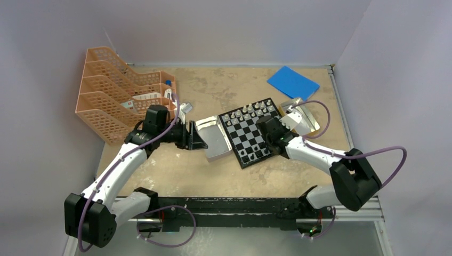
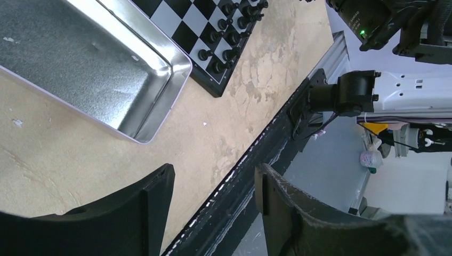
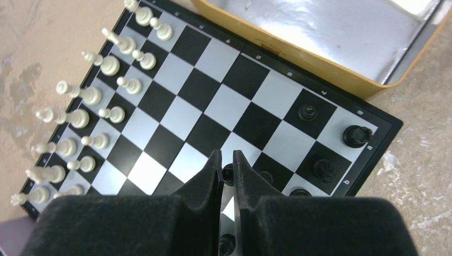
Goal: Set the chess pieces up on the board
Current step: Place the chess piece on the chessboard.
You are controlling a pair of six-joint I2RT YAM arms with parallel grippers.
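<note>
Soft, even overhead light leaves only faint shadows on the tan tabletop [image 1: 176, 170]; the top view is slightly soft. The open silver metal tin [image 2: 64, 58] glares along its wall, with the left black claw [image 2: 213, 184] blurred. The right black claw [image 3: 227, 160] is defocused, shading a tiny black chess piece [image 3: 227, 173] between its fingers.

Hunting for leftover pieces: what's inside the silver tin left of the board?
Only bare metal shows inside the tin; nothing lies in the visible part. Its far end is cut off in the left wrist view, so that stretch is unchecked.
</note>
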